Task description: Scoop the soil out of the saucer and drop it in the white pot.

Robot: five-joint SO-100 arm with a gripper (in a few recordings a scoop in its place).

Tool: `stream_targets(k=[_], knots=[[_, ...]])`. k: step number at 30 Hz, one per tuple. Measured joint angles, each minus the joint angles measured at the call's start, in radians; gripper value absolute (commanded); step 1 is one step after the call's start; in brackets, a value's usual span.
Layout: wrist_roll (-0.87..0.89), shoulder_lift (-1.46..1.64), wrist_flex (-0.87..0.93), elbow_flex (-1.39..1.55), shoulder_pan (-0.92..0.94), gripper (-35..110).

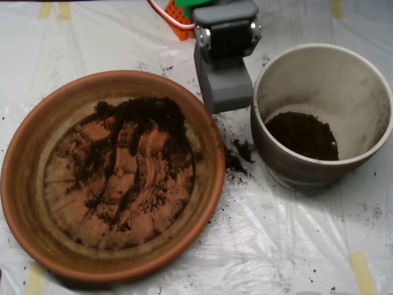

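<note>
Across ridged terracotta saucer [24, 184], crumbly dark soil [141, 123]; grey end effector [226, 92] beside round white pot [368, 86].

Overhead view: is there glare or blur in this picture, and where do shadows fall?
In the overhead view, the plastic sheet gives white glare, strongest below the white pot; the pot throws a soft shadow at its lower side, and the saucer one under its lower rim; the whole picture is slightly soft, so the soil grains and the grey gripper edges are not crisp.
</note>
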Motion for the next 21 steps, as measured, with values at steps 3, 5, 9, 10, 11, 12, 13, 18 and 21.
stream_targets(k=[3,5,9,10,11,12,13,18,21], knots=[[0.000,-0.077,0.057,-0.149,-0.044,-1],[-0.002,-0.118,0.084,-0.235,-0.087,-1],[-0.029,-0.156,0.092,-0.307,-0.189,-1],[-0.037,-0.167,0.092,-0.319,-0.215,-1],[-0.040,-0.176,0.092,-0.327,-0.239,0],[-0.044,-0.181,0.092,-0.331,-0.262,6],[-0.054,-0.189,0.095,-0.334,-0.281,18],[-0.083,-0.219,0.132,-0.353,-0.345,42],[-0.084,-0.219,0.132,-0.353,-0.345,43]])
